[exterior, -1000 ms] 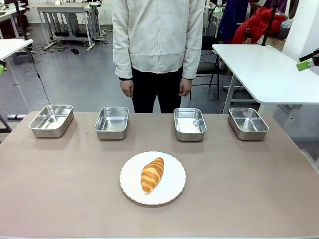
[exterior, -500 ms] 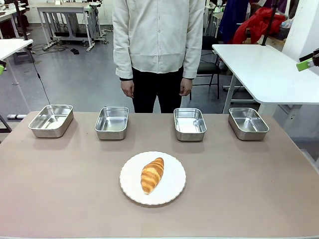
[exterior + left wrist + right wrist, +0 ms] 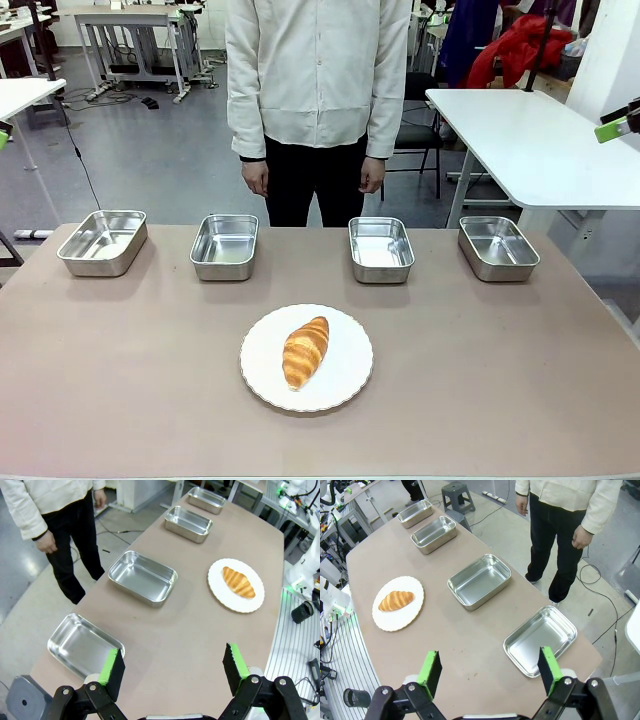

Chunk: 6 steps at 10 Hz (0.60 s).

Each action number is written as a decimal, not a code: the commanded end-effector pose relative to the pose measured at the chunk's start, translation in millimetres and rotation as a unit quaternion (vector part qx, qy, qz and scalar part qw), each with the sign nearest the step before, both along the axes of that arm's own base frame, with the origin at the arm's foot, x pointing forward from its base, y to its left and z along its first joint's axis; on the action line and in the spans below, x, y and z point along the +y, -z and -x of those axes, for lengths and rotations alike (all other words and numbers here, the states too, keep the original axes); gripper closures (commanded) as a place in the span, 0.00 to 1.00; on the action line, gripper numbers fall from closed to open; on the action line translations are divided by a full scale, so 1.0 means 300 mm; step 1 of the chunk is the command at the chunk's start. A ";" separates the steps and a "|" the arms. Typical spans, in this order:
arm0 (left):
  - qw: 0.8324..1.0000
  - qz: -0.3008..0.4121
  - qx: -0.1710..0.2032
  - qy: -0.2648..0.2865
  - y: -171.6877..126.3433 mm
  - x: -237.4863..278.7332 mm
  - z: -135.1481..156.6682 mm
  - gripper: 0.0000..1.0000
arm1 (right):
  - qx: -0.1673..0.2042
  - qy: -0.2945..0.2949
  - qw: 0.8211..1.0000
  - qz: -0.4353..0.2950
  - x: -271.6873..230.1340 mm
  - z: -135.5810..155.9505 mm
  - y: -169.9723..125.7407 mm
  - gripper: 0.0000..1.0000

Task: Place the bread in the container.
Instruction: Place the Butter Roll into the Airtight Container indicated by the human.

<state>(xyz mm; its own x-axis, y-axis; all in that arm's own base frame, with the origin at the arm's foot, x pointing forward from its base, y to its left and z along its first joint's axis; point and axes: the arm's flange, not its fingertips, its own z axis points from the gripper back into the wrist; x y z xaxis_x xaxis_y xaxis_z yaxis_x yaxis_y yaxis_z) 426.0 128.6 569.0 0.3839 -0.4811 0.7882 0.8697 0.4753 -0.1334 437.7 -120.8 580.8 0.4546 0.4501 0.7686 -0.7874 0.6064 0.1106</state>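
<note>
- Evidently unstarted: the bread is seen on the plate.
- At 12 o'clock the pans are left empty.
- Left pincer and right pincer are released.

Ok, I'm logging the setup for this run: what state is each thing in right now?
Bread: lying on the plate, untouched.
Plate: flat on the table, holding the bread.
Leftmost pan: empty.
Second pan: empty.
Third pan: empty.
Rightmost pan: empty.
Left gripper: open, empty.
Right gripper: open, empty.
Person: standing at the far side, hands down.
</note>
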 end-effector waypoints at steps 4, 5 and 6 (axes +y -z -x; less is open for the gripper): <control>1.000 0.007 -0.008 0.007 -0.007 -0.003 0.008 0.00 | -0.009 -0.004 1.000 -0.008 0.004 -0.004 0.002 0.00; 1.000 0.007 -0.008 0.007 -0.007 -0.003 0.008 0.00 | -0.009 -0.004 1.000 -0.008 0.004 -0.004 0.002 0.00; 1.000 0.007 -0.008 0.007 -0.007 -0.003 0.008 0.00 | -0.009 -0.004 1.000 -0.008 0.004 -0.004 0.002 0.00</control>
